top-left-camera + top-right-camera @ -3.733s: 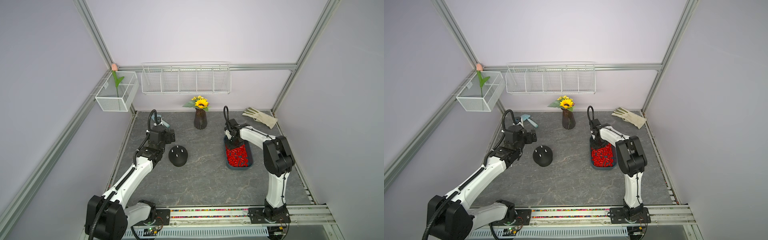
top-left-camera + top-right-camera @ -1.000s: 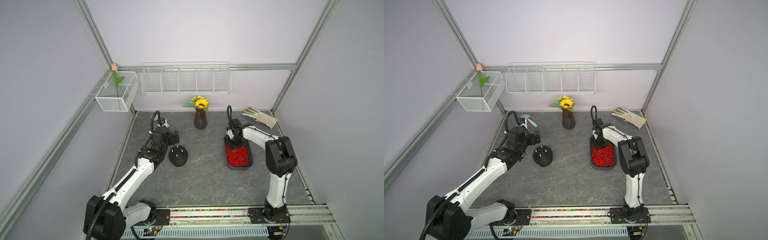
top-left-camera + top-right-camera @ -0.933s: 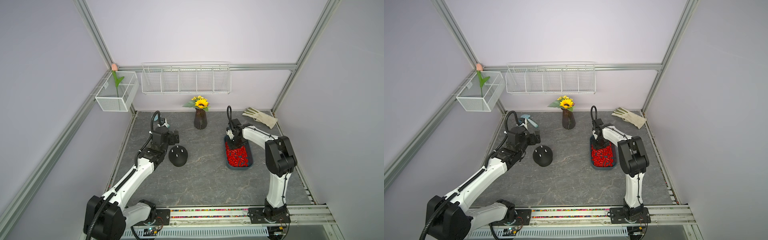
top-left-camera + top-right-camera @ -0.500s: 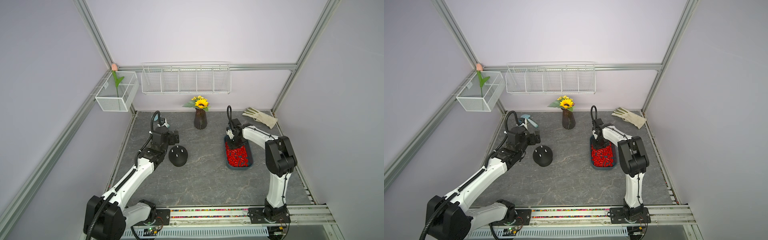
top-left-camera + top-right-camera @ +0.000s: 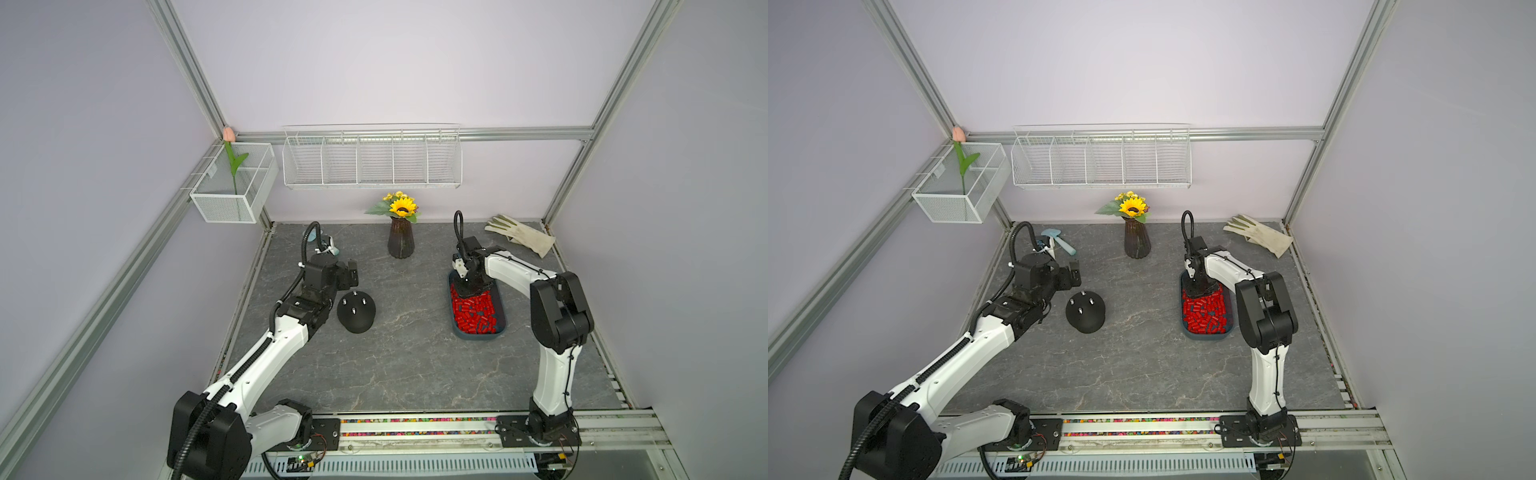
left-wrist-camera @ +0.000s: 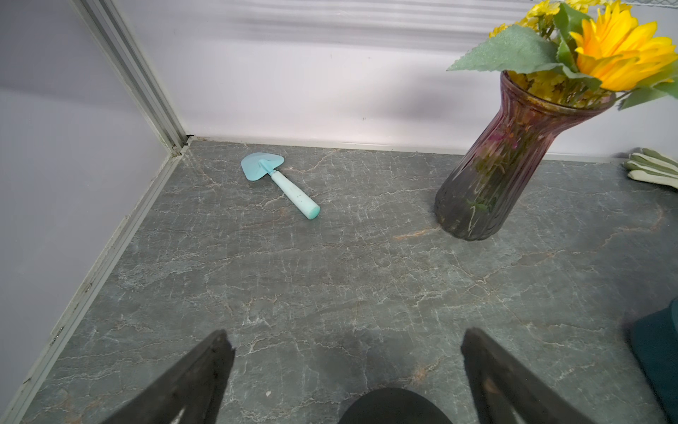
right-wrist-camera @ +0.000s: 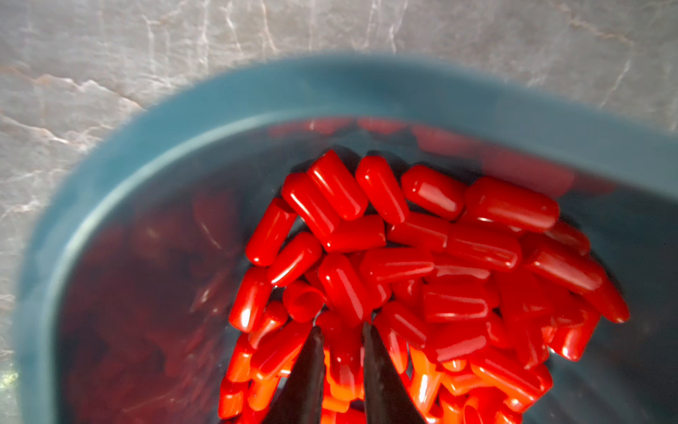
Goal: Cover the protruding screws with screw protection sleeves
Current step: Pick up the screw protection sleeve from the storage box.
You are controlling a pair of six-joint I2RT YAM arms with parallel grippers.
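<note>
The sleeves [image 7: 477, 205] lay heaped in a dark blue tray [image 7: 367, 84] on the right of the grey veined table [image 5: 415, 365]. They were glossy red tubes, each rounded shut at one end. Their long axes ran every which way, mostly flat, and one turned its open round mouth up. The tray's smooth rim was rounded at the corners, and its long side ran front to back in both top views.

The right gripper [image 7: 343, 330] was down in the tray's far end. Its thin black tips stood close together on one sleeve [image 7: 343, 363], whose long axis ran along the fingers.

The screws [image 5: 1091, 300] were short silver studs on a matte black dome [image 5: 1086, 320], left of the table's centre. All were bare, and they pointed up and slightly outward with the dome's curve.

The left gripper [image 6: 344, 332] hung just behind the dome. Its dark wedge-shaped fingers [image 6: 205, 367] were spread wide and held nothing.
</note>
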